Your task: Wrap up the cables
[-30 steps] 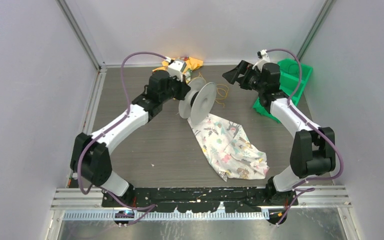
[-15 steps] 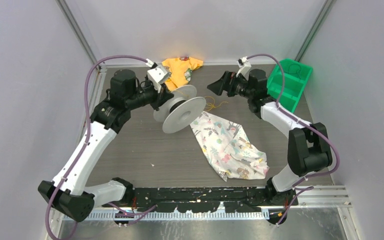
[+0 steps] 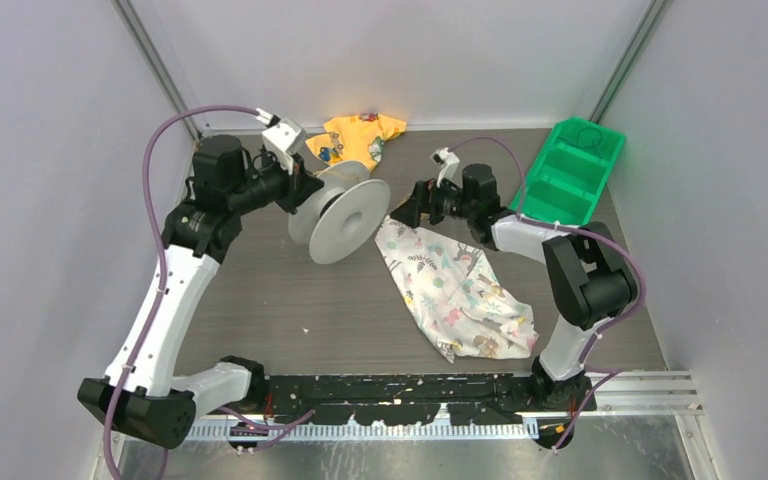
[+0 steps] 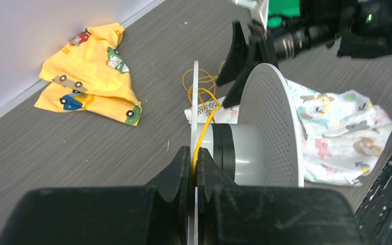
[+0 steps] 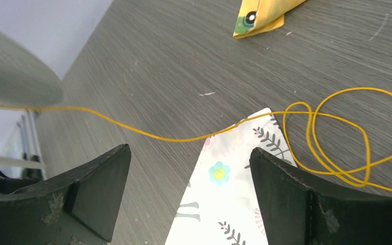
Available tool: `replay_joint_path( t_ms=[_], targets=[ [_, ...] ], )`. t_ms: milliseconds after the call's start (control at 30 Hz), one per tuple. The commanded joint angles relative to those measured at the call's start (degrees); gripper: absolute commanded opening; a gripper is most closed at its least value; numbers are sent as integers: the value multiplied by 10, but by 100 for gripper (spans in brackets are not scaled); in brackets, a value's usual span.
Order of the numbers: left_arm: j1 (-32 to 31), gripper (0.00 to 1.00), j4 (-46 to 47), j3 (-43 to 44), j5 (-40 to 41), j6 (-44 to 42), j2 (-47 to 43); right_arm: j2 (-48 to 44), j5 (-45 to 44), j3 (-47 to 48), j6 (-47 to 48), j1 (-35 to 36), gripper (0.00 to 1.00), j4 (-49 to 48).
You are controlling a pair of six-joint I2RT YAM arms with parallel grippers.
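Toward the back of the table, the left gripper has its jaws clamped on the thin white rim of a grey spool, which it holds tipped on its side. The cable, a string-thin yellow cord, runs out past that rim from beside the hub. It crosses the corner of a floral cloth and ends in a few loose loops lying flat on the table between the spool and the right arm. The right gripper sits low over that cloth corner with its jaws wide apart and nothing between them. The cord lies just ahead of their tips, and I can't tell if they touch it. A yellow child's shirt lies crumpled against the back wall. A green bin sits in the far right corner.
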State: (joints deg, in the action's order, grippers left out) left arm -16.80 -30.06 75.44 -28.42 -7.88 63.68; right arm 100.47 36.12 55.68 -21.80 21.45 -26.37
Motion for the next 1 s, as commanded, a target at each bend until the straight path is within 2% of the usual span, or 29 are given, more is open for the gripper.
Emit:
replay_joint_path(
  t_ms=[0, 100, 367, 567, 767, 833, 867, 967],
  targets=[
    [40, 0, 23, 67, -48, 73, 17, -10, -38, -15, 153, 43, 94, -24],
    [67, 0, 2, 95, -75, 112, 33, -10, -97, -40, 228, 61, 99, -60],
    [86, 0, 24, 93, -97, 150, 23, 35, -177, -14, 330, 88, 98, -65],
    [94, 0, 19, 105, -111, 163, 23, 93, -212, 27, 338, 105, 98, -116],
    [103, 0, 12, 110, -116, 175, 21, 144, -215, 70, 305, 116, 97, -170],
    [106, 0, 11, 111, -116, 180, 22, 150, -221, 68, 293, 119, 92, -201],
    [107, 0, 10, 113, -116, 182, 23, 150, -221, 65, 286, 119, 87, -209],
    [111, 0, 11, 114, -114, 187, 24, 143, -223, 52, 276, 119, 63, -224]
  ],
)
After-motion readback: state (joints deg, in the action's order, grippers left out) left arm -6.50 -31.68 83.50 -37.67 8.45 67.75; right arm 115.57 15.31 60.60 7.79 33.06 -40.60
